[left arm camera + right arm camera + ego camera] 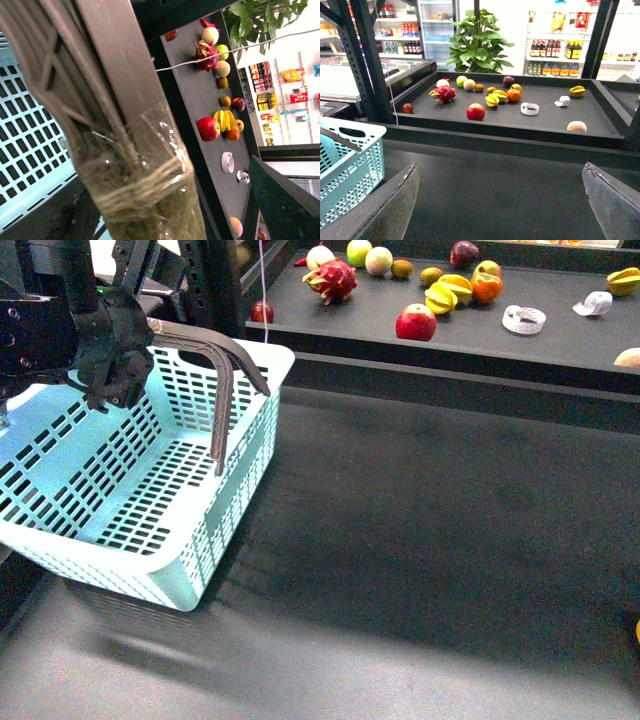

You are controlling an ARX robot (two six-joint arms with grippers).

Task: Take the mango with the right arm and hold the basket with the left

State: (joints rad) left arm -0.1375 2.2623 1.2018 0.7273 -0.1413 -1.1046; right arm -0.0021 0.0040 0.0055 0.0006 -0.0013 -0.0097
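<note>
The bench [560,340], a black rimmed tray of fruit, runs across the back, with a lower dark surface in front of it. The basket [120,500] hangs tilted over the left of that lower surface, off the bench's front left corner. It is empty, with its grey handles [225,390] folded together. The left hand [110,360] is closing on those handles near their taped end, so that half of the task looks nearly settled. It needs only a firm, quiet grip, with the basket mouth turned up. The right hand [499,172] is released, fingers spread wide, high before the bench's front edge and well apart from any fruit. Its reach is, I judge, the step to come. The pale yellow-orange oval I take for the mango [577,126] lies alone near the front right corner, close to the front rim. To do the reach well, clear the rim first, then come down from above with the fingers across the fruit's short width. Close gently, since smooth skin can slip. Do not mistake the ridged starfruit [577,90] toward the back right, or the apple [475,112] near the front middle, for the mango
</note>
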